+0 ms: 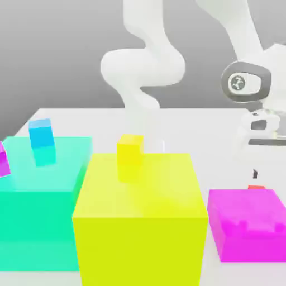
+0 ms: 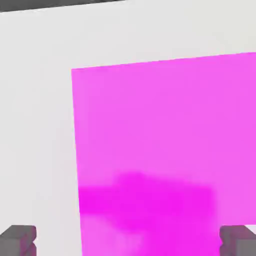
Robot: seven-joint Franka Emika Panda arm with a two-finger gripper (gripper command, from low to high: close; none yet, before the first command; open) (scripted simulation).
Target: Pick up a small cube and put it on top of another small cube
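Simulated tabletop: flat white table (image 1: 184,120), plain coloured blocks (image 1: 139,218).

The tool (image 2: 128,242), fingers spread wide, hangs above the magenta block (image 1: 246,223) at the exterior view's right, with open air between them. The red cube (image 1: 256,187) sits just beyond that block's far edge, partly hidden by it. The tall yellow block (image 1: 139,215) stands close on the left, leaving only a narrow strip of bare bench (image 1: 208,268) between the two. The cyan block (image 1: 42,201) walls off the far left. Behind the blocks the bench lies open up to the arm's base.
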